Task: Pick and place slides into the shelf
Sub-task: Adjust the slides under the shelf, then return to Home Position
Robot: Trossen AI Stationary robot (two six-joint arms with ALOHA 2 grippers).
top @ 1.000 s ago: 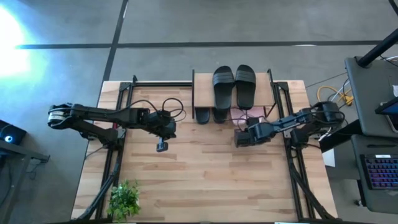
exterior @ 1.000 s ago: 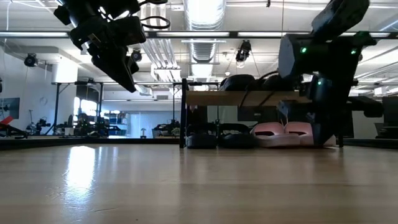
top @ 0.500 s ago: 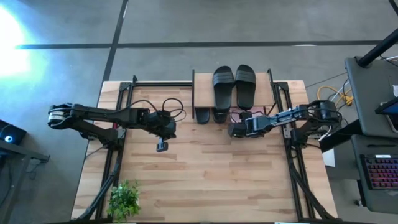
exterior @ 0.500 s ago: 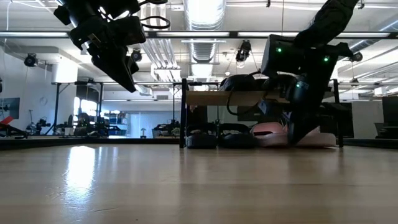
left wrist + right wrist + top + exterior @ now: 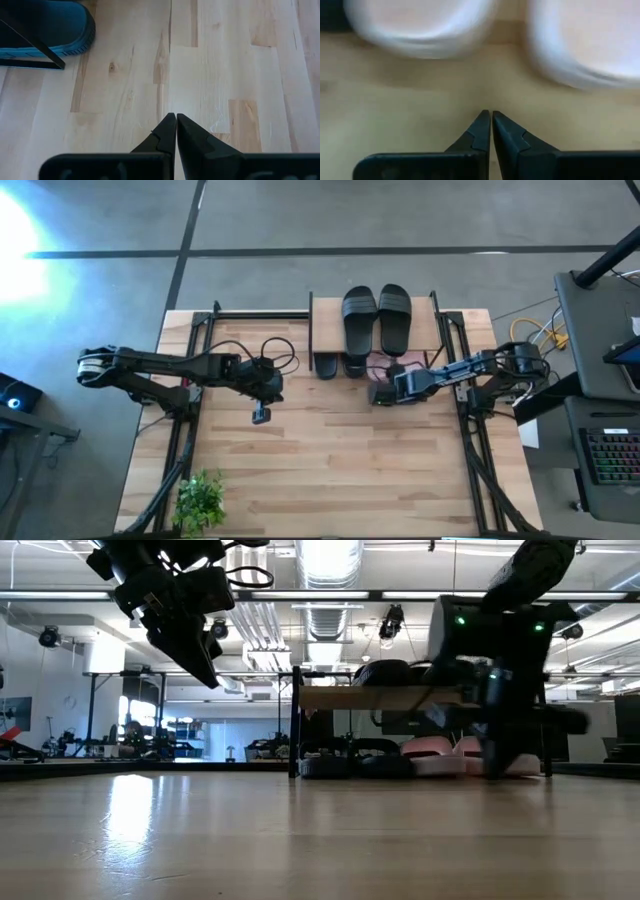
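Note:
The shelf stands at the table's far edge. Two black slides lie side by side on its plank top. On the lower tier, two more black slides sit at the left and two pale pink slides at the right, heels toward me. The low view shows the pink pair under the plank. My right gripper is shut and low, just in front of the pink heels, with a gap between. My left gripper is shut and raised over the table's left half.
A small green plant stands at the table's near left corner. Black arm frames run along both table sides. Bare wood lies across the table's middle and near part. A desk with a keyboard is off to the right.
My right gripper has swung toward the far edge and the table's left, up to the pink slides' heels, tipping on the way, then eased back a little. It stays shut.

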